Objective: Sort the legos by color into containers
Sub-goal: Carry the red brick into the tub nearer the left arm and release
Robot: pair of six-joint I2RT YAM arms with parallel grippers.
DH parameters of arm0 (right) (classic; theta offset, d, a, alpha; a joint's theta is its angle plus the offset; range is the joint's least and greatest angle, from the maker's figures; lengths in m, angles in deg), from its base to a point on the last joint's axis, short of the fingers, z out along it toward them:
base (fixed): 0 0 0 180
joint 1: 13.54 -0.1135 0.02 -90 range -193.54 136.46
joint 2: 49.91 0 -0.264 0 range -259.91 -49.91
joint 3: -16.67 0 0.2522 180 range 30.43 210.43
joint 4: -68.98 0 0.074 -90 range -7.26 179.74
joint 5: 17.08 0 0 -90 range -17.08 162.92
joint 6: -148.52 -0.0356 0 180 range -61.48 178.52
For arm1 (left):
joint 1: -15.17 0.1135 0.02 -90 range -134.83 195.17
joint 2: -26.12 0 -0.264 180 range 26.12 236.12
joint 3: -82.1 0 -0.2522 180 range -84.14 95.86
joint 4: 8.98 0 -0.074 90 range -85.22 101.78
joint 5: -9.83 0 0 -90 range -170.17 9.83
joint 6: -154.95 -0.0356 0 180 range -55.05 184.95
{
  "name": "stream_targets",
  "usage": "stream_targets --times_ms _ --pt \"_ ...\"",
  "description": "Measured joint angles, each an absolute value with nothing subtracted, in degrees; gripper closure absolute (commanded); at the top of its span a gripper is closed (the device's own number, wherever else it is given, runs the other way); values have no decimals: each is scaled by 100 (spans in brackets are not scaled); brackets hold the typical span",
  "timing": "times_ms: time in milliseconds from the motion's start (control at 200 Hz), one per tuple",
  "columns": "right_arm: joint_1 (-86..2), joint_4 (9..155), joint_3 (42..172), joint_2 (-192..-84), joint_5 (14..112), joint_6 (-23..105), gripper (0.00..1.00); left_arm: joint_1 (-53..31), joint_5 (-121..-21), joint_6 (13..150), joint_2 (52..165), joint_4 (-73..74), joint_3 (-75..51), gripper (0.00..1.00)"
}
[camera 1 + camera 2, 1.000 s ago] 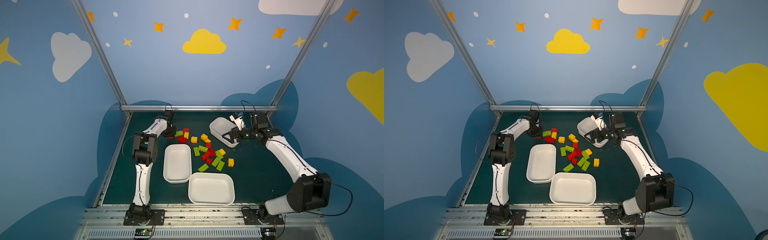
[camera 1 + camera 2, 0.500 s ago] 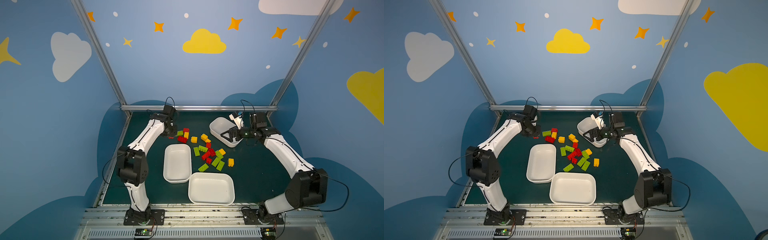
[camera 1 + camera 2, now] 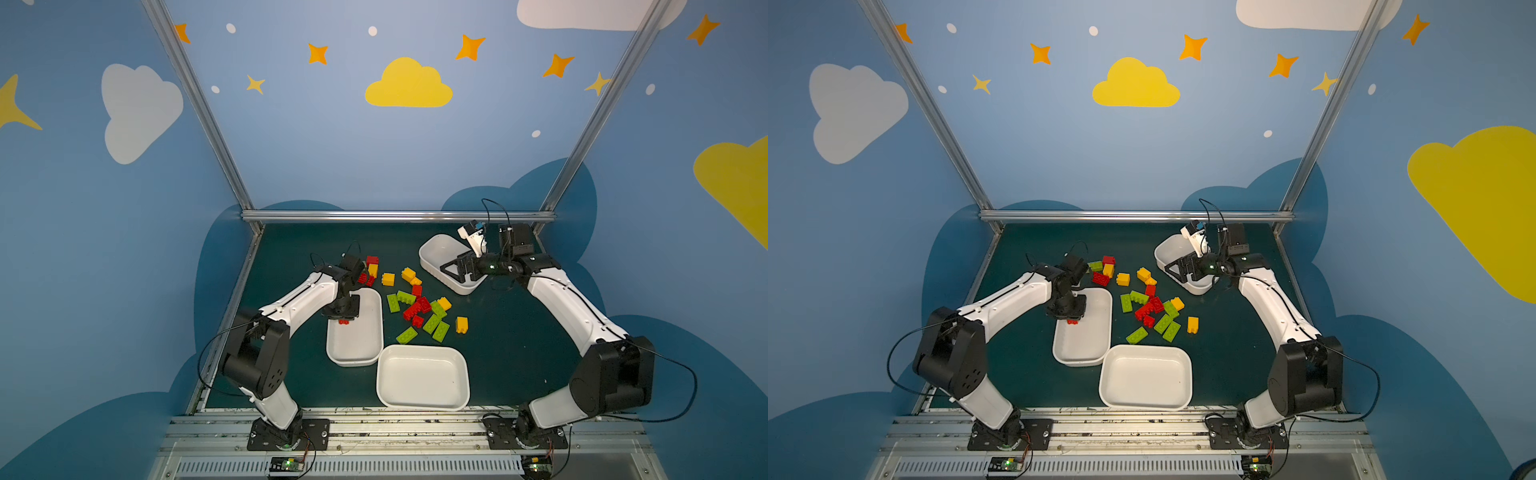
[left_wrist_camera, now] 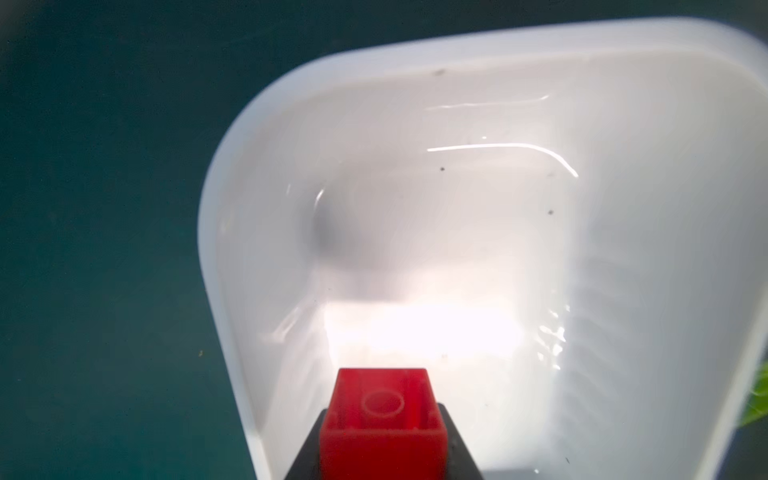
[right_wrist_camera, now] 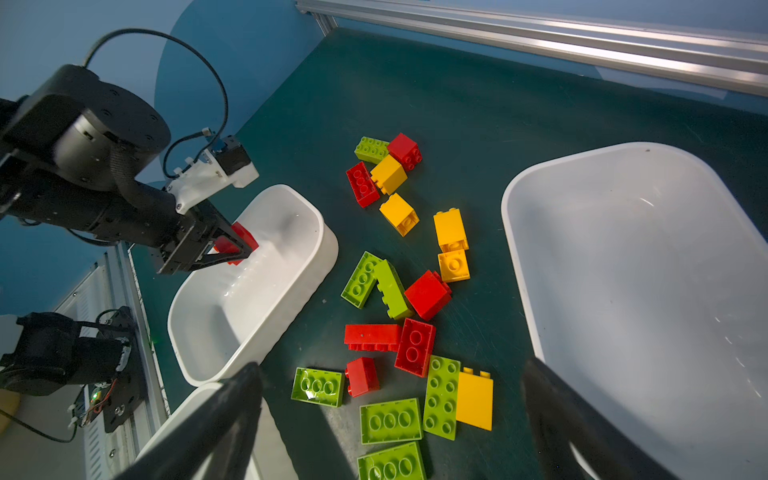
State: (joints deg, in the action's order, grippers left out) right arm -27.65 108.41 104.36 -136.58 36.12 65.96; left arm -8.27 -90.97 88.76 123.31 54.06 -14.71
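My left gripper (image 3: 343, 316) is shut on a small red lego (image 4: 382, 399) and hangs over the back end of the left container (image 3: 355, 353). That held lego also shows in the right wrist view, red lego (image 5: 235, 245), above this white tub (image 5: 328, 237), which holds nothing else. Several red, lime green and yellow-orange legos (image 3: 415, 303) lie scattered on the green mat between the containers. My right gripper (image 3: 451, 268) stands open and empty over the back right container (image 3: 432, 245), its fingers (image 5: 245, 386) wide apart.
A third white container (image 3: 422, 380) sits at the front middle, touching the left one's front corner. A small group of legos (image 3: 1104, 270) lies at the back, beside the left arm's wrist. A metal rail (image 3: 395, 216) bounds the mat at the back.
My left arm has swung from the back group of legos forward to the left container, carrying the red lego. The right arm has hardly moved.
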Motion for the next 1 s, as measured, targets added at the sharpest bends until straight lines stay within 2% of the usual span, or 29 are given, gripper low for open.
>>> stream_targets --times_ms 140,280,545,781,1001 --pt "-2767 10843 10436 -13658 3612 6596 4 -873 -9386 8922 12591 4897 -1591 70" --pt "-2769 10843 10436 -13658 3615 6598 4 -915 -9550 8990 12672 4687 -1644 55" --pt "-2769 10843 10436 -13658 3615 6594 4 -948 -9611 9005 12674 5334 -911 40" --pt "-2769 10843 10436 -13658 3553 6543 4 -823 -9239 8374 12672 5771 114 31" --pt "-2769 10834 10436 -13658 3534 6491 4 82 -8356 6909 13072 5572 975 32"
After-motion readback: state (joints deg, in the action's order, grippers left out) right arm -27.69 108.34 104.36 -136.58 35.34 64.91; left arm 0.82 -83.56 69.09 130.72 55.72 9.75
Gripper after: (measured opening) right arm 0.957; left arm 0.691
